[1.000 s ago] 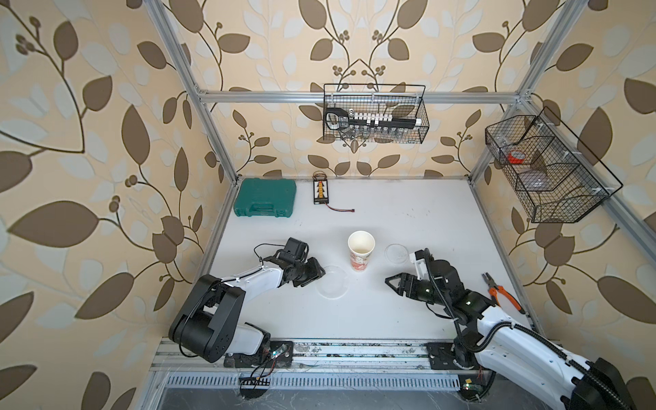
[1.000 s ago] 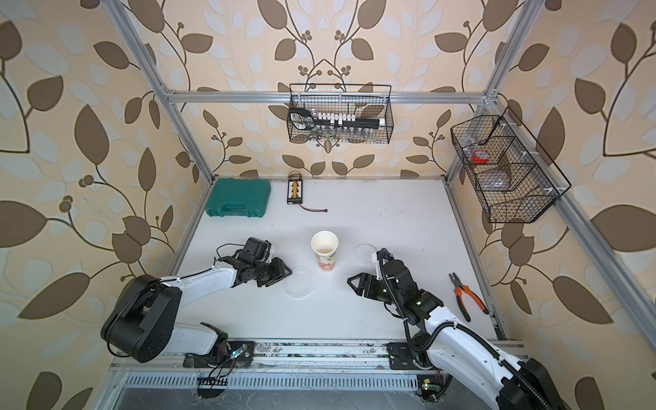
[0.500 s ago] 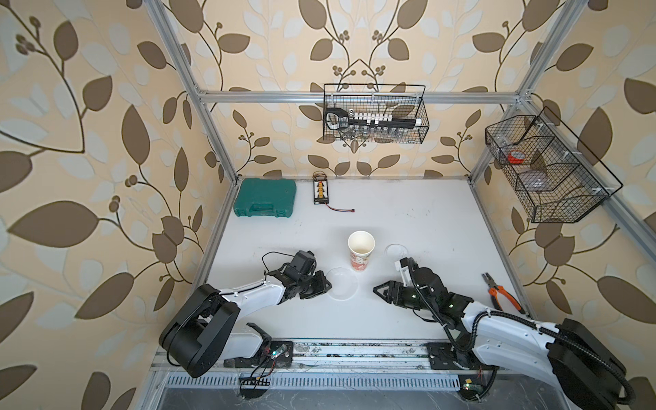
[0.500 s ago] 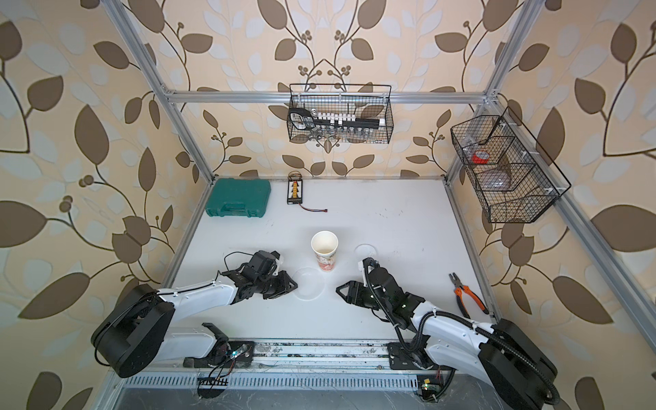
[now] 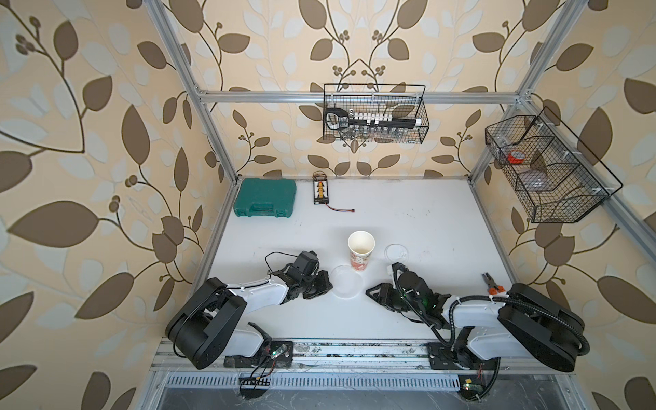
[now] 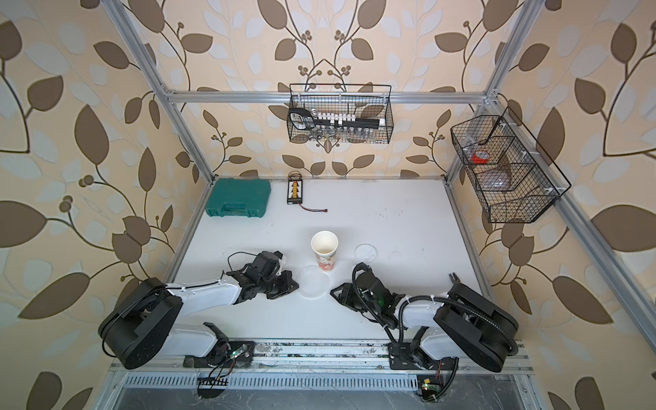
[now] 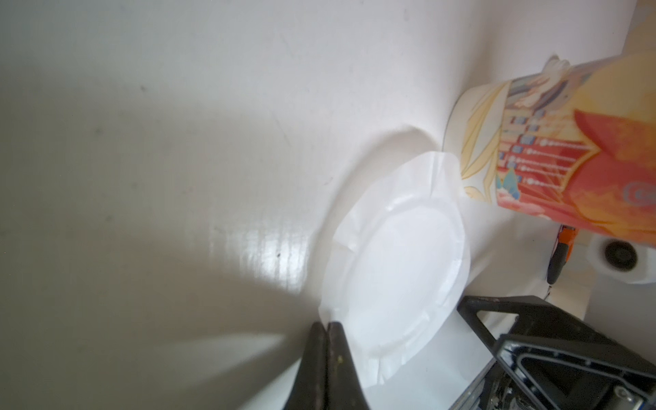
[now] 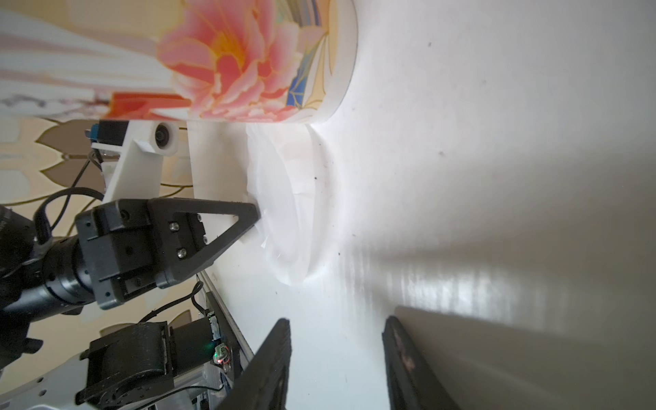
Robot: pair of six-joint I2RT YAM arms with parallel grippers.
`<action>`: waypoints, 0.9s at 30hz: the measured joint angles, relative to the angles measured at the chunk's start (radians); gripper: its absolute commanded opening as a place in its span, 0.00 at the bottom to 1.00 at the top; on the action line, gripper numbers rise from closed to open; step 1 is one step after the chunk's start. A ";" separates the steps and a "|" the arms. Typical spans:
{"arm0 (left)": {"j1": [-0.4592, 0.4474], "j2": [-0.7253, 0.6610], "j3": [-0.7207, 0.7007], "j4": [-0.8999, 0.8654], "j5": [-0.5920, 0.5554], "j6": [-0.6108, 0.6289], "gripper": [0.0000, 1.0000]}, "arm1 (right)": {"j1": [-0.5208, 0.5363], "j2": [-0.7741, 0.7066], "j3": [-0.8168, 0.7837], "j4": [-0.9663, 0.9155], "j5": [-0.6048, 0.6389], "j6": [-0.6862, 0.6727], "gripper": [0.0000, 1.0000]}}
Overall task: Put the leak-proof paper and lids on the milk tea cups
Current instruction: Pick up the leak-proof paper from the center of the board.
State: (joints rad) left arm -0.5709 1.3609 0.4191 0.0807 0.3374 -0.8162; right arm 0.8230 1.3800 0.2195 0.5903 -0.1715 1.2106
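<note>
- milk tea cup [image 5: 361, 248]: white inside; red-orange print low on its side, with a pink flower and yellow and blue lines.
- leak-proof paper [image 5: 346, 285]: translucent whitish.
- table [image 5: 408, 213]: plain white.
- case [image 5: 264, 197] at the table's far left corner: teal green.
- walls [image 5: 88, 142]: beige wallpaper with brown and pale leaves.
- wire baskets [image 5: 374, 113]: black.
- pliers [image 5: 491, 284] by the table's right edge: orange and black.
- arms [image 5: 255, 291]: white links, black joints.
</note>
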 measured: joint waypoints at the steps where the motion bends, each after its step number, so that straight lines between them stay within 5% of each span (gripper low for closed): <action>1: 0.000 0.000 0.000 0.000 0.000 -0.001 0.00 | 0.004 0.012 0.003 0.012 0.004 0.007 0.43; 9: -0.006 -0.081 -0.034 -0.067 -0.013 -0.011 0.00 | 0.015 0.026 0.013 0.032 0.026 0.027 0.43; 18: -0.006 -0.362 -0.041 -0.299 -0.083 -0.027 0.00 | 0.019 -0.135 0.027 -0.092 0.068 -0.009 0.48; 27: -0.006 -0.580 0.072 -0.554 -0.139 -0.030 0.00 | 0.019 -0.513 0.092 -0.397 0.196 -0.131 0.76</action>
State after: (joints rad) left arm -0.5770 0.7807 0.4915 -0.4728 0.1986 -0.8459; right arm 0.8417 0.8669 0.3119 0.1932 0.0250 1.0794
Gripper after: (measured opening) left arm 0.046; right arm 0.739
